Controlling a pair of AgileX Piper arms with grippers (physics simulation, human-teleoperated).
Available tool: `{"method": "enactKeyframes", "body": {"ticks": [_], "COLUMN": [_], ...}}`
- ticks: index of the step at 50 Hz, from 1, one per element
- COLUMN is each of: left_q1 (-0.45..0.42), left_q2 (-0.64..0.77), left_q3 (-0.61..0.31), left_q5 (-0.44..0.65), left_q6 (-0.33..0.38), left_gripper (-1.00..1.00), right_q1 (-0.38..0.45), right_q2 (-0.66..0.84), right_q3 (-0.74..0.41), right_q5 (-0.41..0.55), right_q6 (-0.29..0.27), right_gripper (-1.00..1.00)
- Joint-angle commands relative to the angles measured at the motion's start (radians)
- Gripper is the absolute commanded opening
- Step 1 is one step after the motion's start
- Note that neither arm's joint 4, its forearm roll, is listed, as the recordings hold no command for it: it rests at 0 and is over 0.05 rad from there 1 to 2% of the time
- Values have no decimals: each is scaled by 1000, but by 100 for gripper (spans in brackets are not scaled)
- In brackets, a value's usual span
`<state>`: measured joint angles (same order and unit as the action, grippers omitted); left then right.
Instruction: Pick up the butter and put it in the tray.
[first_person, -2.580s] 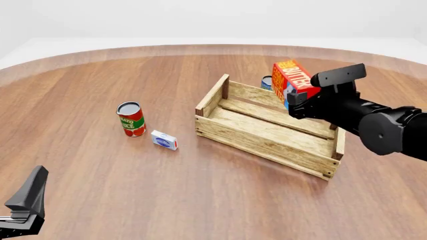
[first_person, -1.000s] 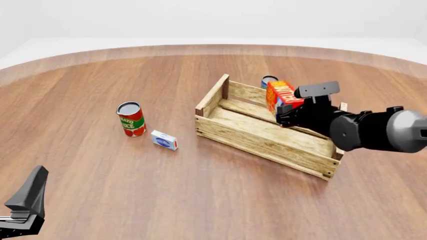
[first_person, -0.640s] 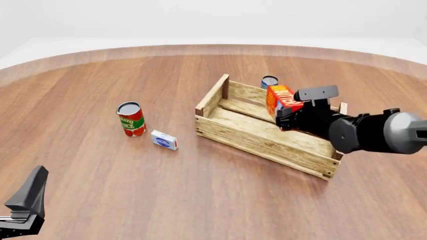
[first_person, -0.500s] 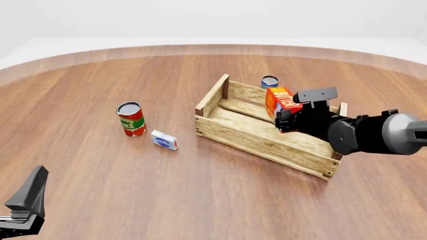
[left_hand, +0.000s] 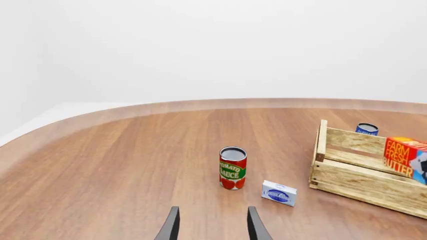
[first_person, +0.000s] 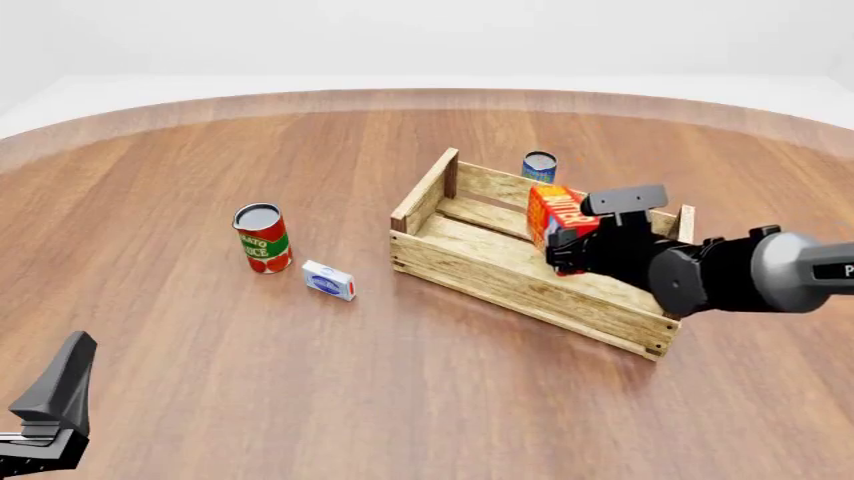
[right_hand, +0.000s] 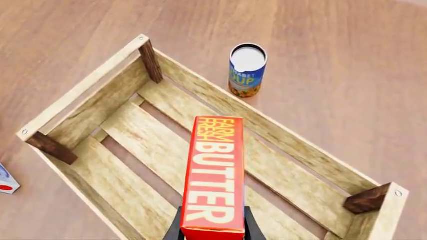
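The butter (first_person: 550, 212), a red carton with an orange face and white "BUTTER" lettering, lies lengthwise between the walls of the wooden-slat tray (first_person: 527, 293). My right gripper (first_person: 571, 248) is shut on its near end. In the right wrist view the butter (right_hand: 213, 170) lies along the fingers over the tray's floor slats (right_hand: 133, 135), and my right gripper (right_hand: 213, 233) clamps it. I cannot tell whether it touches the floor. My left gripper (left_hand: 212, 227) is open and empty, low at the near left (first_person: 54, 400). The butter (left_hand: 400, 152) and tray (left_hand: 353, 181) also show in the left wrist view.
A red tomato sauce can (first_person: 262, 238) and a small white-and-blue box (first_person: 328, 280) stand left of the tray. A blue soup can (first_person: 539, 166) stands just behind the tray's far wall (right_hand: 247, 70). The round table's rim curves across the back.
My right gripper has carried the butter down and to the left, from above the tray's far right corner to low inside the tray. The left arm has not moved.
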<state>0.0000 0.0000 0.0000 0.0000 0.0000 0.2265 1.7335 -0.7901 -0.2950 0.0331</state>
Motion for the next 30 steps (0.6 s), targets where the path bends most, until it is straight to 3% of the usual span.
{"method": "enactKeyframes", "body": {"ticks": [1, 23, 24, 25, 30], "left_q1": [0, 0, 0, 0, 0], "left_q2": [0, 0, 0, 0, 0], "left_q3": [0, 0, 0, 0, 0], "left_q5": [0, 0, 0, 0, 0], "left_q6": [0, 0, 0, 0, 0], "left_gripper": [100, 100, 100, 100, 100], "right_q1": [0, -28, -34, -27, -19], "right_q2": [5, 20, 24, 21, 18], "right_q3": [-20, -29, -34, -29, -25], "right_q5": [-6, -1, 0, -4, -3], "right_q6": [22, 8, 3, 25, 23], "right_gripper": [-100, -100, 100, 100, 100]}}
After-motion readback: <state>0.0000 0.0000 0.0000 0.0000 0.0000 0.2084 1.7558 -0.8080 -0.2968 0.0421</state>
